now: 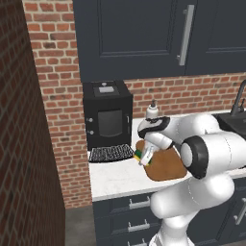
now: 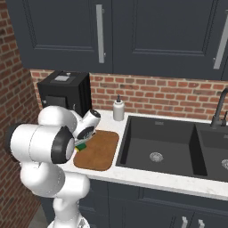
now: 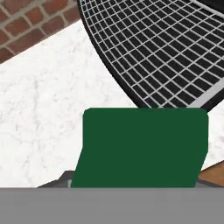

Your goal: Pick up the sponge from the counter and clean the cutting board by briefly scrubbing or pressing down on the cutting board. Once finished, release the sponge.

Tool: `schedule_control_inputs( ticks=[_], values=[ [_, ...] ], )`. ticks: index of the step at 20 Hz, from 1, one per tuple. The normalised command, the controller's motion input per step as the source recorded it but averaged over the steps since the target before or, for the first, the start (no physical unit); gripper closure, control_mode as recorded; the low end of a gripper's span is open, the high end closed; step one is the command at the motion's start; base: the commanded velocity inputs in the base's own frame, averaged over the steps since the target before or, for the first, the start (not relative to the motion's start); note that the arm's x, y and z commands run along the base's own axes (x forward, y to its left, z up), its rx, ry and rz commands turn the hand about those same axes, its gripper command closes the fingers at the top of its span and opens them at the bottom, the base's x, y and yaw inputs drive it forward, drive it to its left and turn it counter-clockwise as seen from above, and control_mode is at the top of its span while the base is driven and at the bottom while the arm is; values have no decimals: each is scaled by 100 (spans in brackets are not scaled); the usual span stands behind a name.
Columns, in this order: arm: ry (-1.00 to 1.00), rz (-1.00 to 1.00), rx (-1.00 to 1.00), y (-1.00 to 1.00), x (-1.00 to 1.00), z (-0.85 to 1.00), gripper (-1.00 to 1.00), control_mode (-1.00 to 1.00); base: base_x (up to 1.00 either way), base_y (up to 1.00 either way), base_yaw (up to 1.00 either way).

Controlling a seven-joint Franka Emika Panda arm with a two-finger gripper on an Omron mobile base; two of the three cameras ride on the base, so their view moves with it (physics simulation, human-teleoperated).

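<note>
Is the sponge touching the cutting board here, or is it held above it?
Cannot tell. In the left base view the sponge, in the tool, overlaps the cutting board edge, but neither contact nor a gap shows plainly.

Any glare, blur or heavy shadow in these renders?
Left base view: flat even light, no glare, brick wall at left darker. Right base view: soft light, sink dark but readable, cutting board sharp. Hand view: sponge close up and flat green, no texture; black mat grid crisp, white counter evenly lit.

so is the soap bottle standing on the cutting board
No, the soap bottle stands on the counter by the brick wall, behind the cutting board.
</note>
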Motion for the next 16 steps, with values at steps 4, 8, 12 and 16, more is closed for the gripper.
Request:
schedule_control_inputs(
  ticks=[4, 8, 12, 16],
  values=[
    [-1, 2, 0, 2, -70, -7, 100, -100, 0, 0, 0],
    [-6, 0, 0, -10, -99, -8, 100, -100, 0, 0, 0],
    [0, 0, 1, -20, -51, -8, 100, -100, 0, 0, 0],
    [0, 0, 1, -18, -1, -6, 100, -100, 0, 0, 0]
  ],
)
